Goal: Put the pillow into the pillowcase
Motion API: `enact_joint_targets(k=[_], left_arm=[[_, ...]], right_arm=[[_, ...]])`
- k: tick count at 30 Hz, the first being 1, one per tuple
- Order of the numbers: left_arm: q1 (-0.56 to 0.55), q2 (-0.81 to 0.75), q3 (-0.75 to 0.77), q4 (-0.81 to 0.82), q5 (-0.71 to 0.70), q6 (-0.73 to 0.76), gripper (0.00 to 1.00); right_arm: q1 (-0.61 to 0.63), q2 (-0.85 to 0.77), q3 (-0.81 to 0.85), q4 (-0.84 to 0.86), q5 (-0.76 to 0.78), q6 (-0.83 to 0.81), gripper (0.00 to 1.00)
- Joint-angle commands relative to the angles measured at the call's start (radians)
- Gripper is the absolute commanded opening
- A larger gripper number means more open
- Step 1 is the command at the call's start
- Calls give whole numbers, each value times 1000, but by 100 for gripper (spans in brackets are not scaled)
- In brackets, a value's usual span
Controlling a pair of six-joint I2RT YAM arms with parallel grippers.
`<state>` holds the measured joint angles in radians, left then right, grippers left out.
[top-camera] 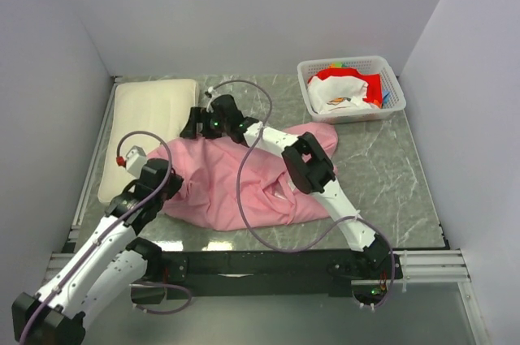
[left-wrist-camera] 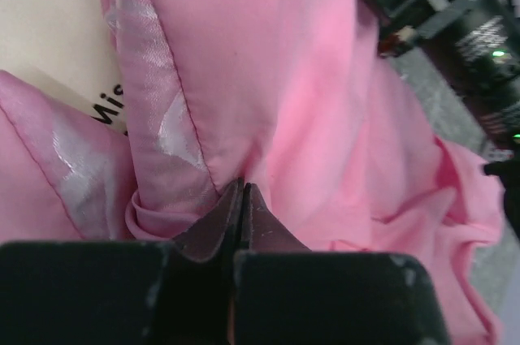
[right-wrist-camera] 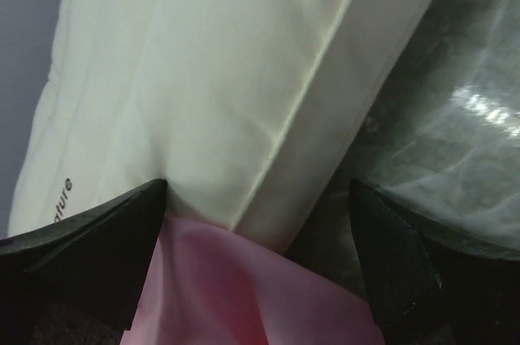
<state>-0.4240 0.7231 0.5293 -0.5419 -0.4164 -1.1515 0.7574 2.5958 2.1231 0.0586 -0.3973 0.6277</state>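
Seemingly early in the job, the pillow (top-camera: 150,118) lies outside the case along the upper left of the table (top-camera: 390,166). The pink pillowcase (top-camera: 207,191) is bunched at centre frame, its left side lapping over the pillow's lower right.

The left gripper (left-wrist-camera: 241,192), at bottom centre of its wrist view, has its jaws pressed together on a fold of the pillowcase's hem. The right gripper (top-camera: 197,123) sits at the pillow's right edge, upper middle of the overhead view. In its own camera its jaws stand spread, one finger (right-wrist-camera: 97,264) at lower left and the other at lower right. The pillow's side edge and a tongue of pink cloth lie between them, and nothing is pinched.

Several things could go wrong from here:
- **Slipping hem:** the cloth is thin and held by one narrow pinch, so it may slide free if the pillow drags against it.
- **Closed mouth:** the frames do not show whether one layer or both are caught, and a two-layer pinch would keep the opening shut.
- **Trapped cloth:** if the right jaws close where they hang, they could trap pink cloth with the pillow's edge and pull the case along instead of filling it.
- **Buckling pillow:** the soft pillow may buckle instead of sliding in.
- **Snagging cable:** a purple cable (top-camera: 240,199) draped across the fabric could catch a fold.

The white basket (top-camera: 313,93) at upper right stands close beside the pillowcase.
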Motion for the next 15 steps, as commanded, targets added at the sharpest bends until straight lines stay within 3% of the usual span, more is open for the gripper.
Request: enact_joint_targets(k=[1, 5, 7, 10, 11, 12, 13, 15], left_arm=[[2, -74, 17, -23, 62, -33, 1], [2, -103, 34, -49, 103, -11, 1], [4, -113, 34, -55, 119, -10, 1], [2, -140, 38, -73, 113, -4, 1], [4, -151, 44, -79, 102, 1, 1], [4, -155, 58, -92, 100, 4, 1], [4, -159, 67, -99, 94, 9, 1], [4, -166, 87, -115, 88, 12, 1]], right_arm=[[51, -2, 72, 147, -15, 122, 100], [65, 70, 132, 199, -31, 181, 100], [66, 89, 159, 230, -47, 222, 95], [66, 103, 204, 264, -41, 239, 51], [66, 98, 219, 251, -40, 234, 28], [66, 92, 239, 244, -35, 227, 18], [66, 63, 242, 230, -14, 202, 0], [66, 20, 216, 222, 18, 149, 0]])
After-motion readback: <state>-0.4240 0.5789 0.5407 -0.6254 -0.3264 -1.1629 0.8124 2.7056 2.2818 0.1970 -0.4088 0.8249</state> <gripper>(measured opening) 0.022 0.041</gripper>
